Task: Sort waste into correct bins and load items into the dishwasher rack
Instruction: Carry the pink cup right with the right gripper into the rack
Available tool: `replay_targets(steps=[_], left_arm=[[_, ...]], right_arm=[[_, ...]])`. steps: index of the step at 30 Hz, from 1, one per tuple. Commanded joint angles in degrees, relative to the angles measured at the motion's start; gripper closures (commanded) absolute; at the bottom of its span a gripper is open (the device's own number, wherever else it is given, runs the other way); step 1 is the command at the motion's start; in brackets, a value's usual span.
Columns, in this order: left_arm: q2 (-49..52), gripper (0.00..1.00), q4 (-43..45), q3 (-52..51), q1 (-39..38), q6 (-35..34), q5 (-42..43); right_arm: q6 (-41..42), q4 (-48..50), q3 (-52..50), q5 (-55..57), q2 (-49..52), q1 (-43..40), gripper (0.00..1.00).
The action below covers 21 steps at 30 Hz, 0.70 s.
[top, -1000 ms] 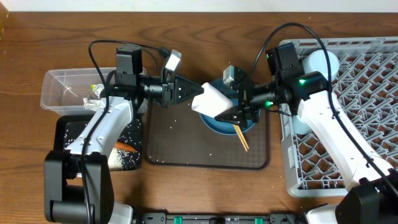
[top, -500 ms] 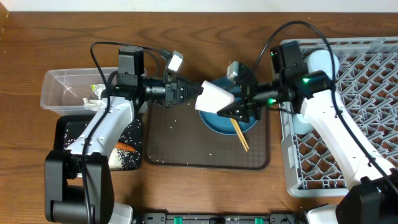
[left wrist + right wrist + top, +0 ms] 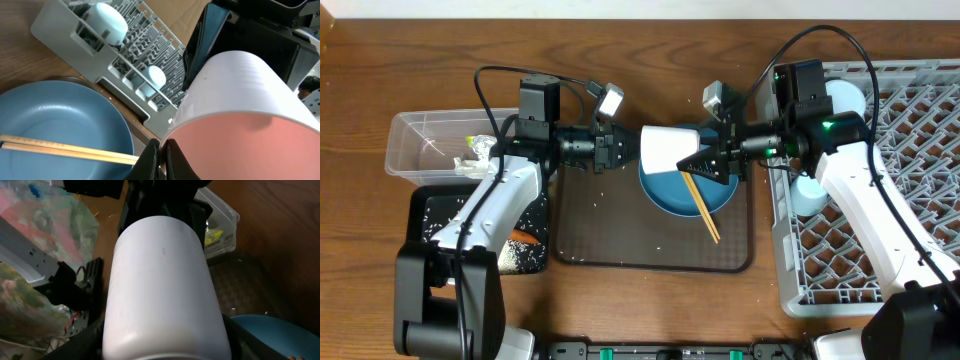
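A pink cup (image 3: 668, 150), white outside, hangs on its side above a dark-blue plate (image 3: 665, 193) with chopsticks (image 3: 704, 216) lying across it. The right end effector (image 3: 704, 160) clamps the cup's base end. The left end effector (image 3: 620, 150) pinches the rim, its fingers nearly together.

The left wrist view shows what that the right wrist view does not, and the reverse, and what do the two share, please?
Only the left wrist view shows the dishwasher rack holding the light-blue bowl and light-blue cup, the chopsticks lying across the blue plate, and the pink cup from its open, pink end. Only the right wrist view shows the clear tub with the yellow wrapper inside. Both show the pink cup's white outside and part of the blue plate.
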Motion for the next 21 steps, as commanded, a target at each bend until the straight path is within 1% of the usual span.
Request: replay_targets(steps=[1,4,7,10,12,13,18,21], left_arm=[[-0.13,0.94,-0.59,-0.39,-0.35,0.42,0.68],[-0.13,0.88,-0.7,-0.39,-0.35,0.37,-1.27],[-0.13,0.85,-0.87,-0.39,-0.35,0.37,-2.25],[-0.13,0.76,-0.85,-0.39,-0.35,0.37,-2.25],[-0.13,0.67,-0.83,-0.39,-0.35,0.39,-2.27],[-0.13,0.65,-0.81,-0.39,-0.35,0.39,-2.29],[-0.13,0.64,-1.11,-0.39,-0.35,0.35,-4.94],[-0.13,0.64,-1.25,-0.39,-0.35,0.35,-5.75]], right_arm=[[1.33,1.27,0.39,2.73,0.11,-2.43,0.48],[3.69,2.16,0.39,2.73,0.11,-2.95,0.48],[5.84,2.56,0.42,2.73,0.11,-3.61,0.48],[6.1,2.01,0.42,2.78,0.09,-4.44,0.48],[6.29,1.6,0.42,2.8,0.04,-4.85,0.48],[6.88,1.38,0.44,3.02,0.0,-5.14,0.49],[11.78,-0.42,0.46,8.48,-1.27,-6.88,0.51],[16.7,-2.8,0.68,16.46,-3.45,-8.92,0.53]])
